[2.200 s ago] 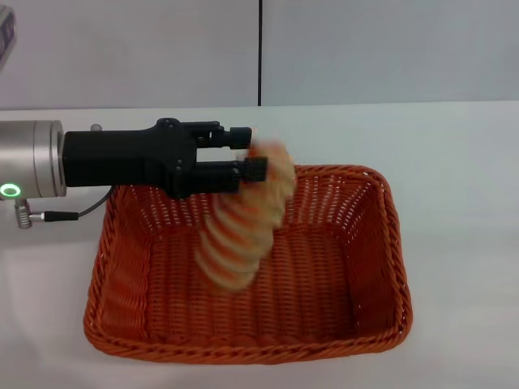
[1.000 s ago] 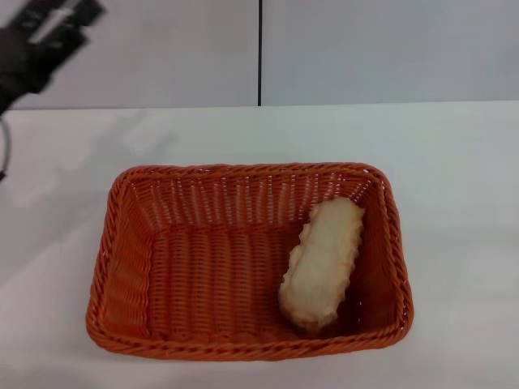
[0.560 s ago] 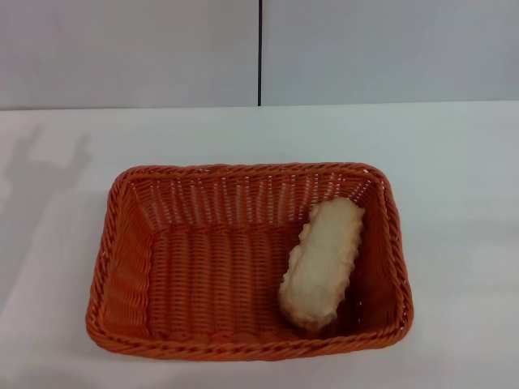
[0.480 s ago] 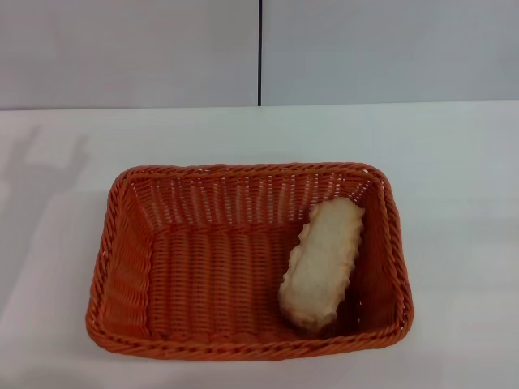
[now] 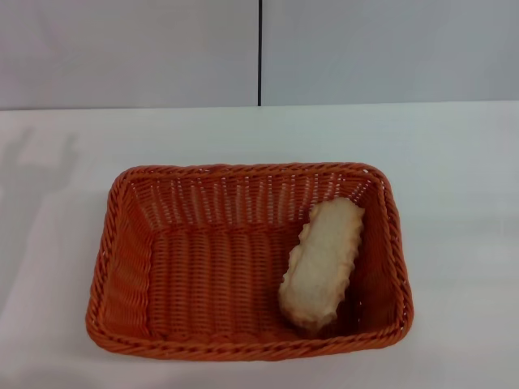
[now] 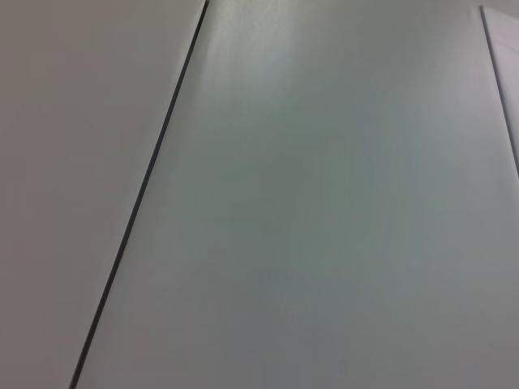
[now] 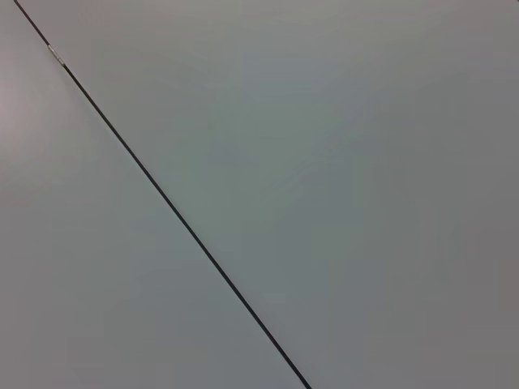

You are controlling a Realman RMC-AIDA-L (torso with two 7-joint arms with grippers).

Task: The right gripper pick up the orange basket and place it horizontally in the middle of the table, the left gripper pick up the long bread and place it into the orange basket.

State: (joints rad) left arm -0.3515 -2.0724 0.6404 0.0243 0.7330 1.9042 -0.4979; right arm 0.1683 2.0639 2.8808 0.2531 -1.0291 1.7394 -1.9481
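- The long bread (image 5: 322, 263) lies inside the orange basket (image 5: 130, 267), pale bumpy-edged underside up, along the basket's right side wall.
- One end of the loaf points toward the far right corner; the other end rests near the near rim.
- The rest of the basket floor, to the left of the loaf, is bare weave.
- The orange basket sits flat on the table (image 5: 454, 178), long side across the head view, about midway across the tabletop.
- Behind the table stands a grey-white wall (image 5: 365, 49) with a thin dark vertical seam (image 5: 259, 53).
- Neither the left gripper nor the right gripper shows in any view, but the left is wide open; the right's finger state cannot be told.
- Both wrist views show only plain grey panel crossed by a dark seam line (image 6: 138, 198) (image 7: 170, 207).
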